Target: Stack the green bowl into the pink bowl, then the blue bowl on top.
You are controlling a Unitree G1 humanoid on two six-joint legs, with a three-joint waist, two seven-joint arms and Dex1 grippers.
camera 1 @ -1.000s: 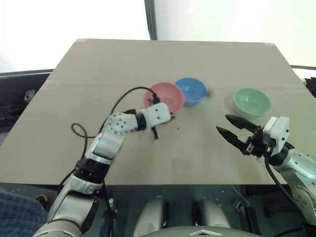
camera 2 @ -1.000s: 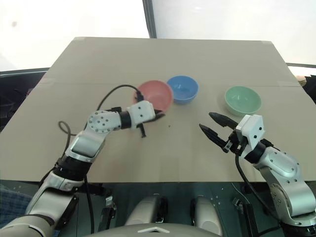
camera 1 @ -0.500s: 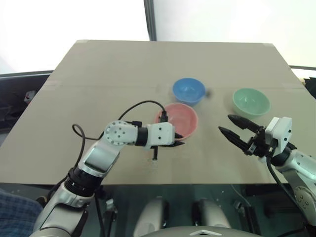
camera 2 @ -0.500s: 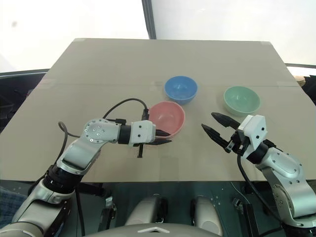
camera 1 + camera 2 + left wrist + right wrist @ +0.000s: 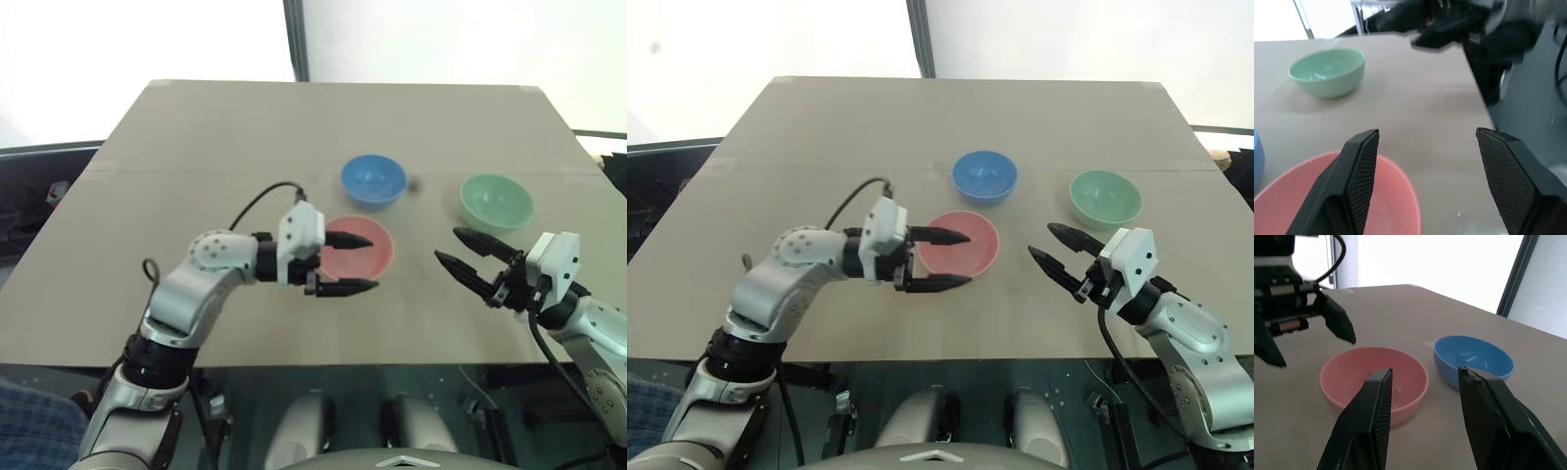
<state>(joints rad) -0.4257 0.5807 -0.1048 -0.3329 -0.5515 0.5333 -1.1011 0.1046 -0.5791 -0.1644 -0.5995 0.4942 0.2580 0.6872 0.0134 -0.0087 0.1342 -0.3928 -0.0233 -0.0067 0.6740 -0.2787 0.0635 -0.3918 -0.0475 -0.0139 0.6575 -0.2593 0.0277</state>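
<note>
smooth plastic pink bowl (image 5: pixel 361 248), matt table (image 5: pixel 196 147)

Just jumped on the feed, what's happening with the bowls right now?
Nothing is stacked yet. The pink bowl sits upright on the table near its middle, and the left gripper is open beside it, holding nothing. The blue bowl sits just behind the pink one, apart from it. The green bowl stands alone on the right, with the right gripper open in front of it, not touching.

Three small round plastic bowls, upright, apart: salmon-pink (image 5: pixel 359 246) nearest, sky-blue (image 5: pixel 373 180) behind, mint-green (image 5: pixel 497 200) rightmost.
</note>
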